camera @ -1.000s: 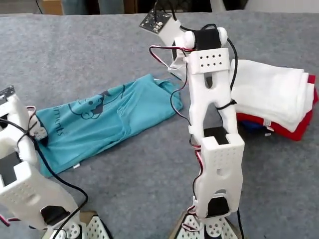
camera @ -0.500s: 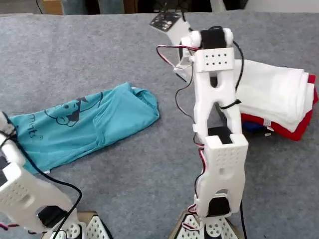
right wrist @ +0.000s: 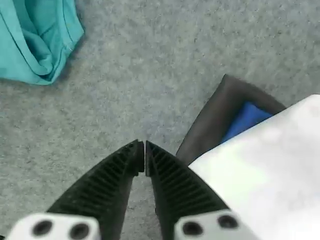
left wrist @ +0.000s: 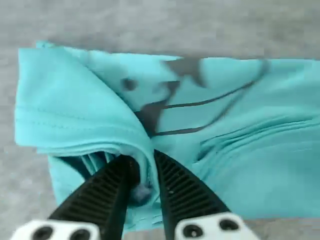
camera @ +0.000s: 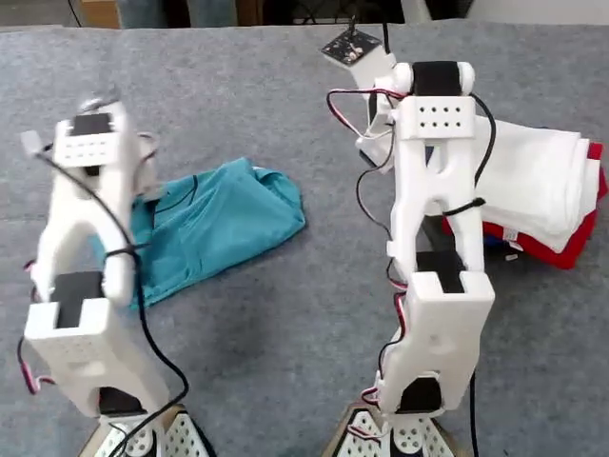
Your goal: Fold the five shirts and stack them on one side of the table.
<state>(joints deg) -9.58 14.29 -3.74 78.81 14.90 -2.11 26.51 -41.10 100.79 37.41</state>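
A teal shirt [camera: 228, 214] with a dark print lies partly folded on the grey table, left of centre. My left gripper [left wrist: 145, 162] is shut on a bunched fold of this teal shirt [left wrist: 225, 125], with cloth pinched between the fingers. The left arm [camera: 90, 181] stands over the shirt's left part and hides it. My right gripper [right wrist: 140, 147] hangs shut and empty over bare felt, beside the stack. The stack [camera: 533, 181] at the right has white shirts on top of red, blue and black ones. In the right wrist view the teal shirt [right wrist: 35, 40] sits farther off.
Grey felt [camera: 314, 314] covers the whole table. Open felt lies between the teal shirt and the stack, partly spanned by the right arm [camera: 433, 238]. Both arm bases sit at the near edge. The stack's black layer [right wrist: 220, 115] and blue layer [right wrist: 246, 120] stick out near the right gripper.
The left arm pulled the teal shirt leftward, then swung up and rightward carrying its left end over the rest, so the shirt looks shorter. The right arm drifted slightly right.
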